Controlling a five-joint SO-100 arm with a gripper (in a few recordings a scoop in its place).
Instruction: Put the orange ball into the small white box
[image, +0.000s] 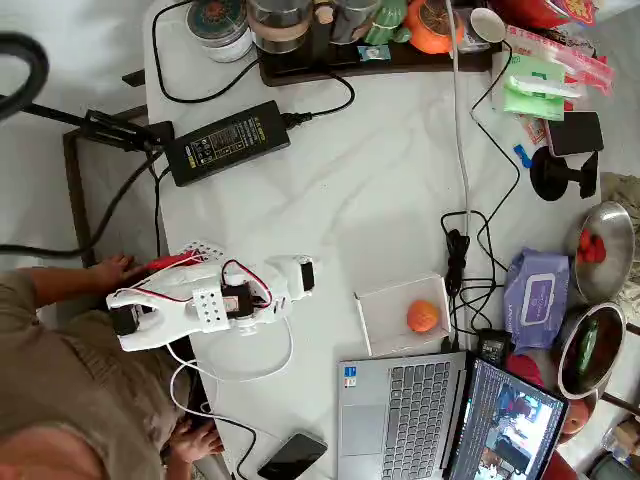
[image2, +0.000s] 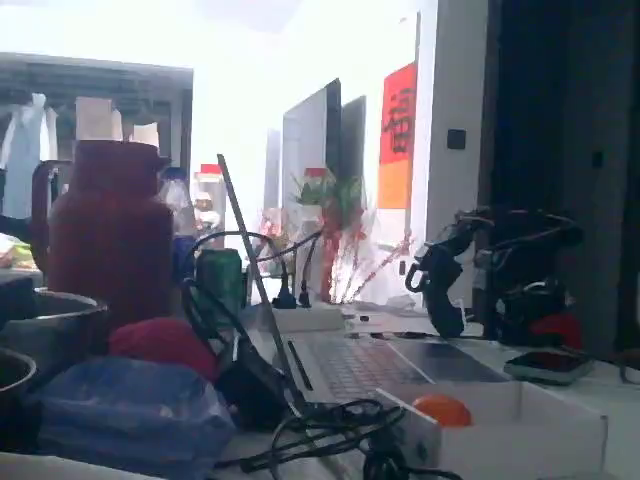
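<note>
The orange ball (image: 422, 316) lies inside the small white box (image: 378, 322), toward its right side, just above the laptop. In the fixed view the ball (image2: 442, 410) peeks over the box's low front wall (image2: 540, 436). The white arm is folded up at the table's left edge. Its gripper (image: 302, 276) points right, well left of the box, and looks shut with nothing in it. In the fixed view the arm is a dark silhouette with the gripper (image2: 432, 285) hanging behind the laptop.
A laptop (image: 400, 410) sits below the box. Cables (image: 460, 250) and a purple wipes pack (image: 535, 298) lie to its right. A black power adapter (image: 228, 140) lies at upper left and a phone (image: 292, 455) at the bottom. A person's hand (image: 110, 268) rests by the arm's base.
</note>
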